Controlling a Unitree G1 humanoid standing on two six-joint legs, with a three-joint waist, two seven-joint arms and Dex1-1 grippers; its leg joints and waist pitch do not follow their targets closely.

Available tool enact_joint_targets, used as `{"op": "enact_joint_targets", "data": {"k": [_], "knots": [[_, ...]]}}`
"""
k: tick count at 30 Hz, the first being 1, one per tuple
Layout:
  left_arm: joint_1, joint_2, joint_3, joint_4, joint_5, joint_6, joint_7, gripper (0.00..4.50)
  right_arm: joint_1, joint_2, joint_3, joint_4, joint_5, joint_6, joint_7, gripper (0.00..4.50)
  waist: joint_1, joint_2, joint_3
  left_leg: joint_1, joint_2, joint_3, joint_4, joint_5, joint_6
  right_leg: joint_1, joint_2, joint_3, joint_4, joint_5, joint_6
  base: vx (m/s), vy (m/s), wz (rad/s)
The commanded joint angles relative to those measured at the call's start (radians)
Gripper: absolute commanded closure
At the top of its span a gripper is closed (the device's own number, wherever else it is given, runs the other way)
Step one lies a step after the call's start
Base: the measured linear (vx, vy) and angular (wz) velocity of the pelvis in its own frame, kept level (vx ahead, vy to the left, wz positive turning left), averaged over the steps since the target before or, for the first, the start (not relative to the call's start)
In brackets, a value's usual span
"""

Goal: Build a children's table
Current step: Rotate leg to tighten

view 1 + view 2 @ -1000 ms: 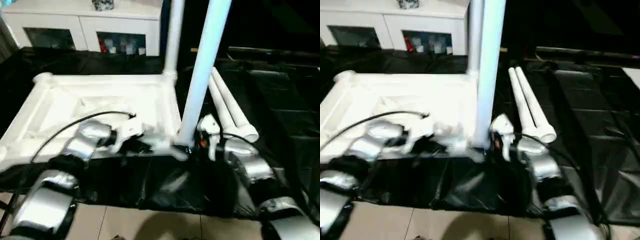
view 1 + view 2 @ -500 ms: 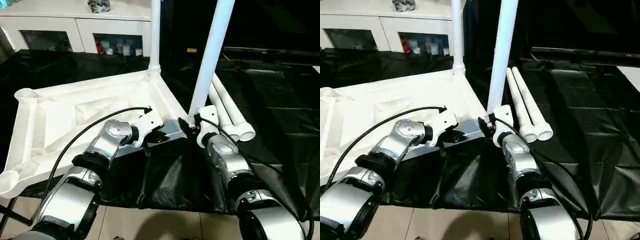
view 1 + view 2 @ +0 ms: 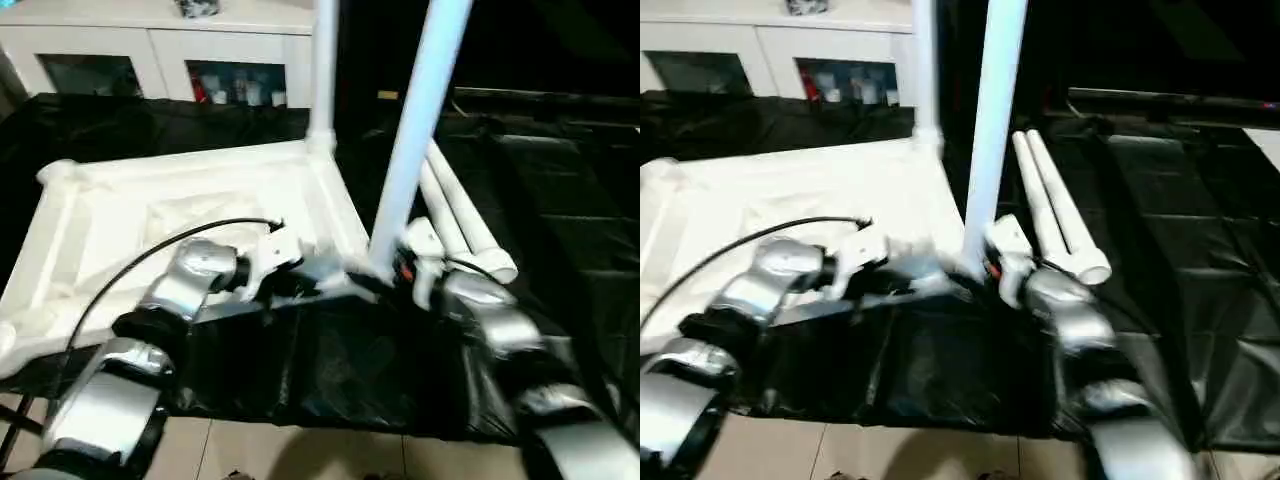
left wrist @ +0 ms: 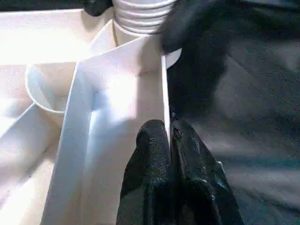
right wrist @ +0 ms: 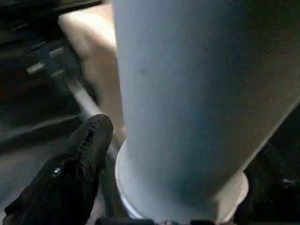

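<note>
Left gripper [image 4: 169, 140] pinches the tabletop [image 3: 190, 215]'s thin smooth rim tight between its black fingers, right gripper [image 5: 154, 187] spreads wide around the upright round leg [image 3: 412, 140] in the corner socket just beyond, two spare tubes [image 3: 465, 225] lying farther off.

Head pair: forward and down over both forearms, shared tabletop [image 3: 190, 210]. Wrist cameras: close on its rim and leg [image 5: 197, 93].

The tabletop [image 3: 190, 215] and the upright leg [image 3: 410, 150] in its near corner are seen as smooth white plastic. Beneath the tabletop a black sheet [image 3: 560, 200], apparently glossy plastic film, is spread. The forearms [image 3: 190, 280] look like brushed silver metal.
</note>
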Motion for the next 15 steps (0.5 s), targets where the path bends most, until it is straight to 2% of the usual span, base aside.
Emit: {"op": "enact_joint_targets", "data": {"k": [1,2,5,10,15], "knots": [[0.009,-0.003,-0.031,-0.011,0.007,-0.017,-0.053,4.50,0.013,-0.009,0.051,-0.025,0.007,0.024,0.109,0.74,0.003,0.006,-0.064,0.009,0.027,-0.006,-0.054,-0.275,0.073,0.052,-0.058,0.039,-0.064,-0.224,-0.257,0.000,0.000,0.00],[0.010,0.001,-0.028,-0.011,0.003,-0.019,-0.067,4.50,0.011,-0.018,0.055,-0.022,0.000,0.024,0.140,0.87,0.004,0.006,-0.062,0.011,0.028,-0.007,-0.056,-0.295,0.059,0.051,-0.059,0.040,-0.069,-0.271,-0.250,0.000,0.000,0.00],[0.011,0.009,-0.027,-0.012,-0.004,-0.021,-0.090,4.50,0.004,-0.029,0.061,-0.009,-0.014,0.018,0.174,1.11,0.010,0.002,-0.063,0.013,0.028,-0.009,-0.057,-0.300,0.046,0.050,-0.061,0.041,-0.069,-0.301,-0.237,0.000,0.000,0.00],[0.019,0.027,-0.039,-0.031,-0.015,-0.024,-0.132,4.50,-0.002,-0.030,0.064,-0.004,-0.009,0.022,0.208,1.53,0.012,0.000,-0.066,0.009,0.027,-0.008,-0.055,-0.265,0.052,0.052,-0.060,0.041,-0.062,-0.251,-0.245,0.000,0.000,0.00],[0.024,0.033,-0.039,-0.035,-0.013,-0.021,-0.135,4.50,0.015,-0.021,0.069,-0.035,0.013,0.056,0.206,1.68,0.012,0.000,-0.066,0.008,0.027,-0.008,-0.056,-0.252,0.056,0.053,-0.059,0.040,-0.061,-0.234,-0.249,0.000,0.000,0.00]]}}
